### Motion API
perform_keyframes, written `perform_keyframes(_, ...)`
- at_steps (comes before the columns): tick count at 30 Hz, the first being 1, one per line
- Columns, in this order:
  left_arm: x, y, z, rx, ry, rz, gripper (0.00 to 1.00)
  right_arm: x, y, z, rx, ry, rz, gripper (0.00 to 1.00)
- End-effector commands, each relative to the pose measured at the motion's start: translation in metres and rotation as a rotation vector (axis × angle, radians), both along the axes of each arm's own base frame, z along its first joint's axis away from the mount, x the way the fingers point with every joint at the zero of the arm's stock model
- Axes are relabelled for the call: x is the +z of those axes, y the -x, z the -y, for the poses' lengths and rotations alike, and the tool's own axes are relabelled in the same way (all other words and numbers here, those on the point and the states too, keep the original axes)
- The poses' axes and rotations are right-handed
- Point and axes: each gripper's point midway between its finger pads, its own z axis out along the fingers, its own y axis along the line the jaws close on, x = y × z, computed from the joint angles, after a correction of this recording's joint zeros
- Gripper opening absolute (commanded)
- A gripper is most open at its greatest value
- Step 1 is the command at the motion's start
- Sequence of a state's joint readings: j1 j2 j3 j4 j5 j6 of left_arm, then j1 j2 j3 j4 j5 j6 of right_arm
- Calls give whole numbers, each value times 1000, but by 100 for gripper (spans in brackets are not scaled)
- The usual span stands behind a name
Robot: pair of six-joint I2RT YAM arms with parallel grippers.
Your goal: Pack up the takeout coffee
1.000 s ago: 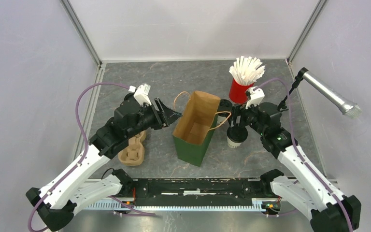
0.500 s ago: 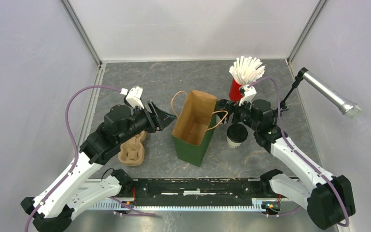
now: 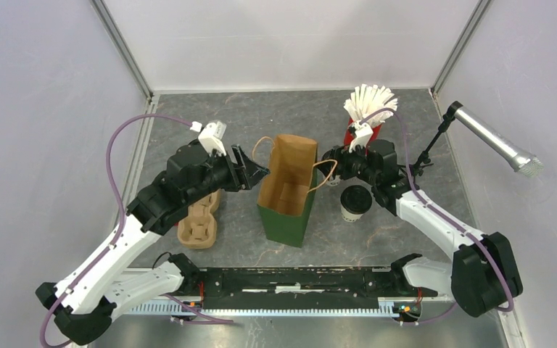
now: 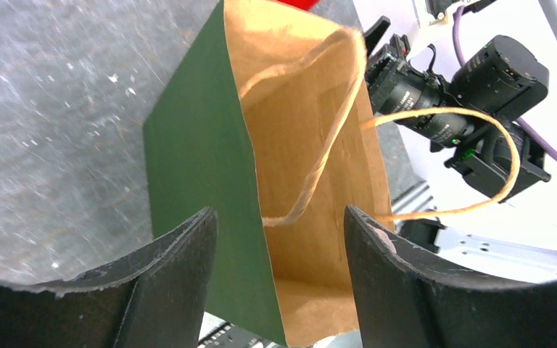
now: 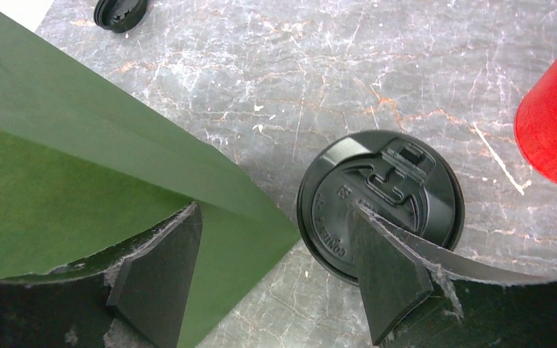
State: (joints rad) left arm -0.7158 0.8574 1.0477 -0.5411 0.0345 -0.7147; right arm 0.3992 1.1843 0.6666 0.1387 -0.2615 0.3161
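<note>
The green paper bag (image 3: 283,210) stands open at the centre, its inside brown and empty (image 4: 312,138). One white cup with a black lid (image 3: 354,203) stands to the right of the bag. In the right wrist view a second black-lidded cup (image 5: 399,181) stands by the bag's corner (image 5: 80,167). My right gripper (image 3: 331,165) is open and hovers above that cup and the bag's right edge (image 5: 272,217). My left gripper (image 3: 257,170) is open at the bag's left rim. The bag's left wall stands between its fingers (image 4: 279,239).
A brown pulp cup carrier (image 3: 199,221) lies left of the bag under my left arm. A red cup of white straws (image 3: 362,119) stands at the back right (image 5: 555,123). A loose black lid (image 5: 120,11) lies beyond the bag. A microphone (image 3: 493,141) leans in from the right.
My right gripper has moved away from the near cup, back and left to the bag's right edge. My left gripper drew back a little, then came back to the bag's left rim.
</note>
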Motion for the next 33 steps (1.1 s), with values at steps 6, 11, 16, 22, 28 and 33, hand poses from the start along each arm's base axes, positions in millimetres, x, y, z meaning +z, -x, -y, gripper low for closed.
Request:
perform_keyframes(6,47,-21,-1,-13,-77,236,72,26,-23,-14,39,-12,88,80)
perform_keyframes(11,41,-15,1,-36,-72,202,75,22,-29,-20,61,2,83,82)
perform_keyframes(16,38,0,-11,-24,-62,163,79,28,-37,-17,44,38,77,84)
perform_keyframes(22,46,14,-39,39,-106,142,99,49,-45,-3,-25,107,84,95)
perform_keyframes(28,43,20,-64,99,-187,125,100,74,-47,23,-127,193,112,98)
perform_keyframes(33,38,19,-81,152,-247,129,100,109,-38,35,-153,222,148,98)
